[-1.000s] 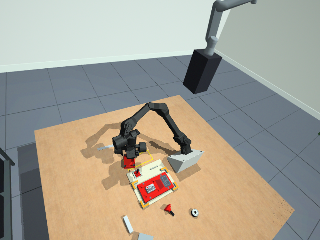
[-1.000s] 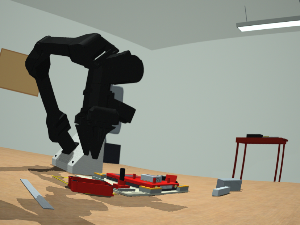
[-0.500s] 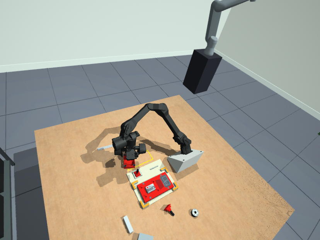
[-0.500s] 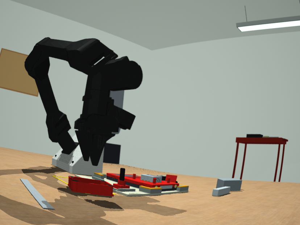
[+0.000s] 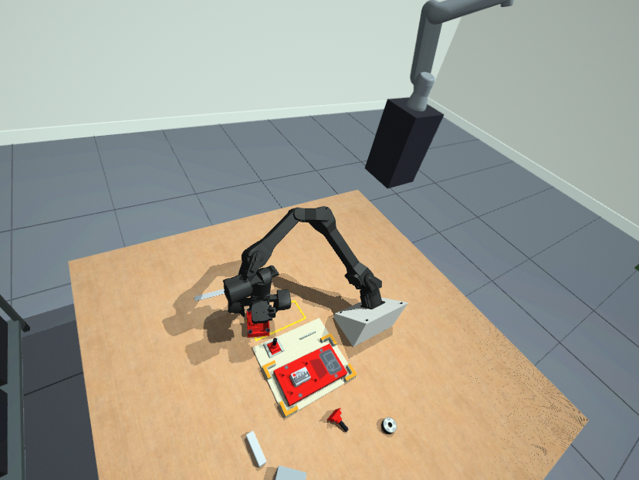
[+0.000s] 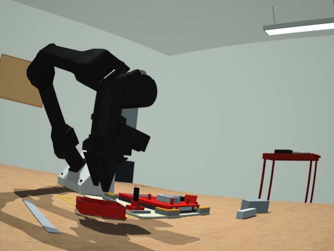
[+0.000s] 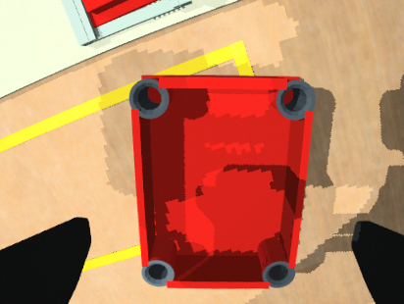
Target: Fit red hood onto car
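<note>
The red hood lies upside down on the table, open side and grey-rimmed corner bosses facing up. My gripper is open and empty, pointing down above the hood. In the wrist view one finger stands on each side of the hood, with gaps, nearer its lower end. The arm hides the fingertips and part of the hood in the top view. The red chassis sits in the pale jig, with the engine block and short pegs on its deck.
A red part with a black post stands on the jig near the hood. A yellow outline runs beside the hood. A flat grey strip, a wheel and a pale bar lie farther off.
</note>
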### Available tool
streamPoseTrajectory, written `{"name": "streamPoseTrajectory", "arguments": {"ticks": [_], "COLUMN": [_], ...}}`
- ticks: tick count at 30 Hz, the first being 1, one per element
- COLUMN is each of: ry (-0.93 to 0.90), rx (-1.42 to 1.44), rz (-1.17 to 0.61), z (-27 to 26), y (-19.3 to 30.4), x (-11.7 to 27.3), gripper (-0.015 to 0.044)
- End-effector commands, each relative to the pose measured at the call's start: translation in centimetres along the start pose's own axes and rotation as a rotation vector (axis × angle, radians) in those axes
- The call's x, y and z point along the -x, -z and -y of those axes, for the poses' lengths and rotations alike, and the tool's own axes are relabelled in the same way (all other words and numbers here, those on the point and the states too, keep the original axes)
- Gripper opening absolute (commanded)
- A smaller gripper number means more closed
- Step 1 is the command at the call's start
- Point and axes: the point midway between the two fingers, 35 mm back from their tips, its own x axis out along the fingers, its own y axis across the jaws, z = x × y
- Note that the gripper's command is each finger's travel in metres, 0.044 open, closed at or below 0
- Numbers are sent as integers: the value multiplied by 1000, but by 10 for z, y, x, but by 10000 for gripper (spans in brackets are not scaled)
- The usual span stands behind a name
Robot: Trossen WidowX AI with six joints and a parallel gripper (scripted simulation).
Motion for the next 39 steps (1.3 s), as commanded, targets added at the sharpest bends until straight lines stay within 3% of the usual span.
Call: {"name": "streamPoseTrajectory", "arguments": {"ticks": [1, 39], "ry": [-1, 0], "rx": [6, 6], "rz": [-5, -7], "z": [-1, 0], "y": [0, 0], "x": [-4, -28], "gripper": [440, 440]}}
